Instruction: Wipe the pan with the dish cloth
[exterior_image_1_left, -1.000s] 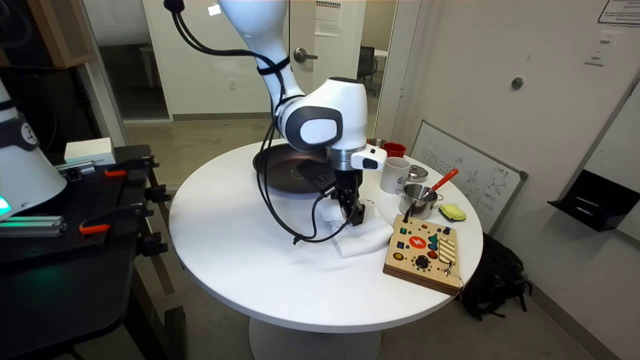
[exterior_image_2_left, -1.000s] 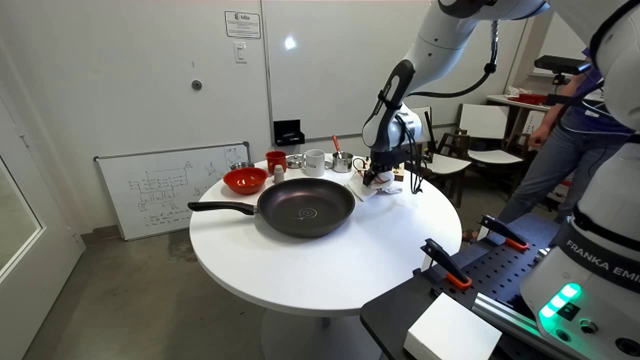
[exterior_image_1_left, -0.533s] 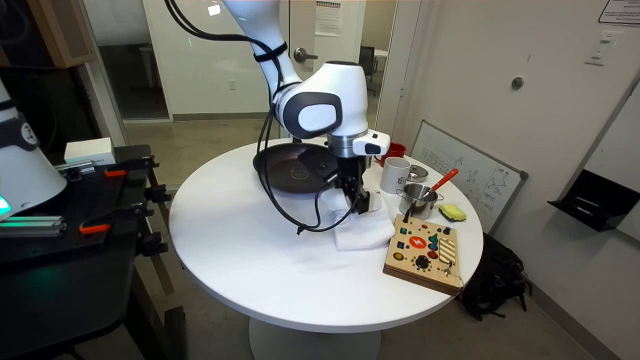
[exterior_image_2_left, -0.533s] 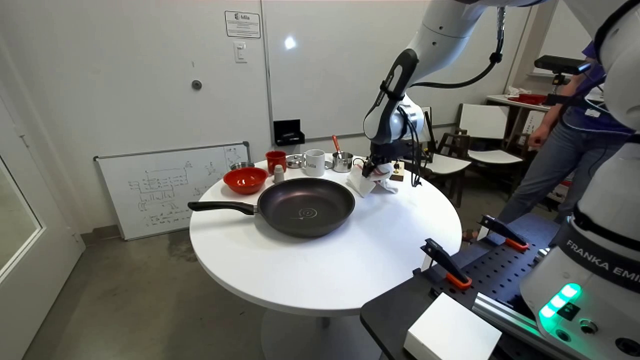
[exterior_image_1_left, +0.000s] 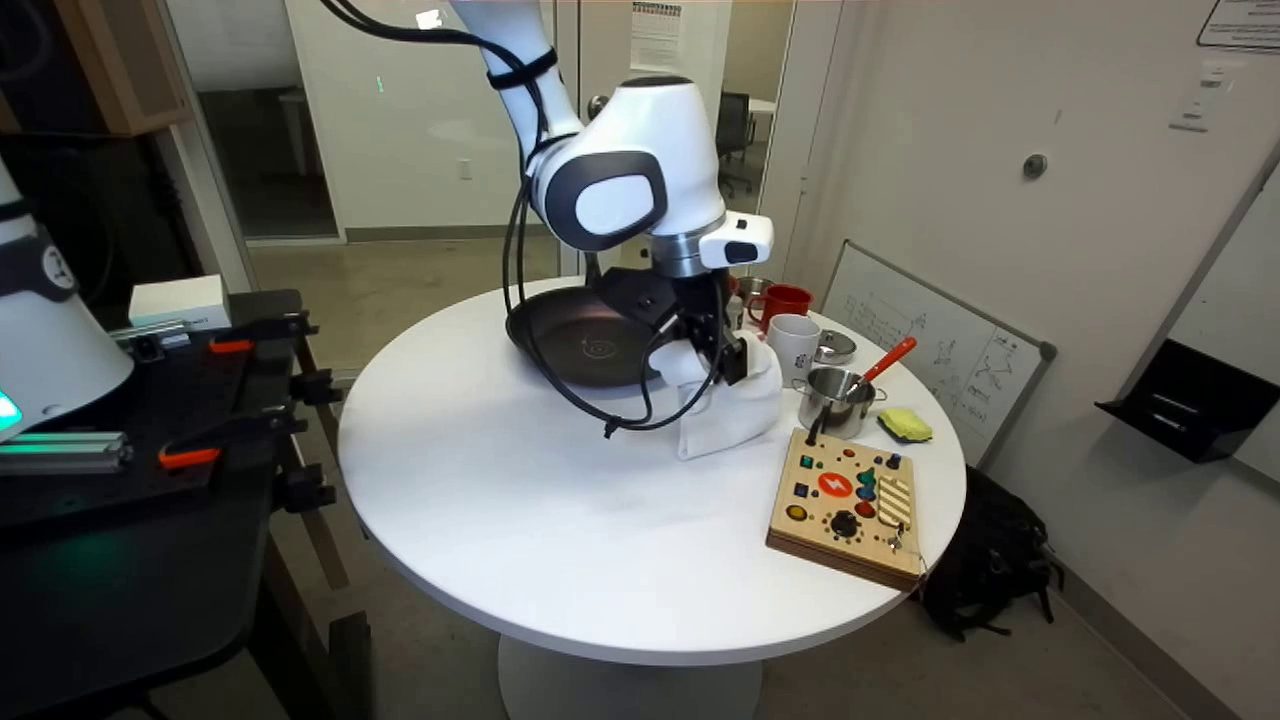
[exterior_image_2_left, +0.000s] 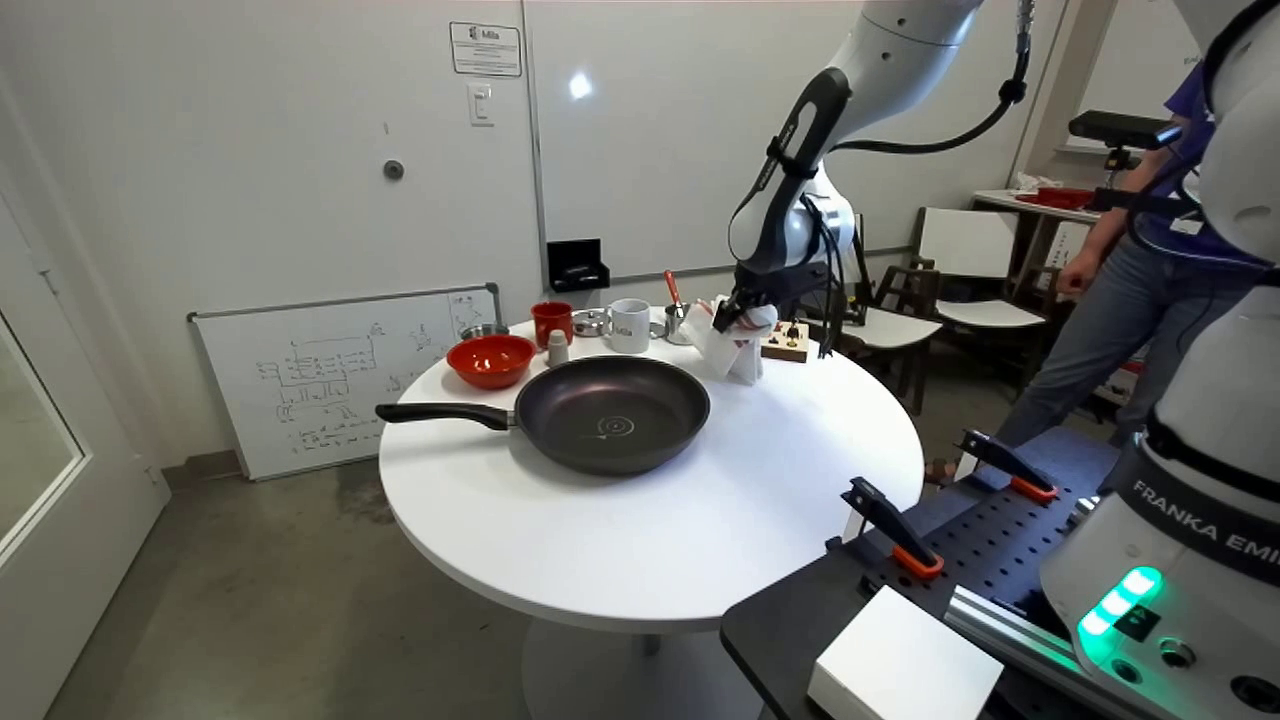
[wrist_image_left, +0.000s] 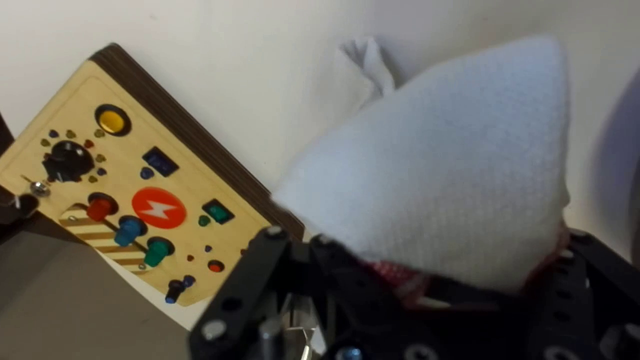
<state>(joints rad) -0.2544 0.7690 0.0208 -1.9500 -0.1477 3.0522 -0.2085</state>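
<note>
Cloth, white with red, is hanging from the black gripper, fully closed and squeezing it. A round black pan is sitting nearby, handle reaching the edge of the round white desk.

The tabletop carried one pan, one red bowl, two mugs, one sponge, one two-handled pot and one button box; there was one cloth.

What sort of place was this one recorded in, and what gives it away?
Probably a robotics lab, perhaps in an office building: there is a white, rounded robot base, a flat black perforated plate and a rectangular grey-framed whiteboard with dark handwriting.
</note>
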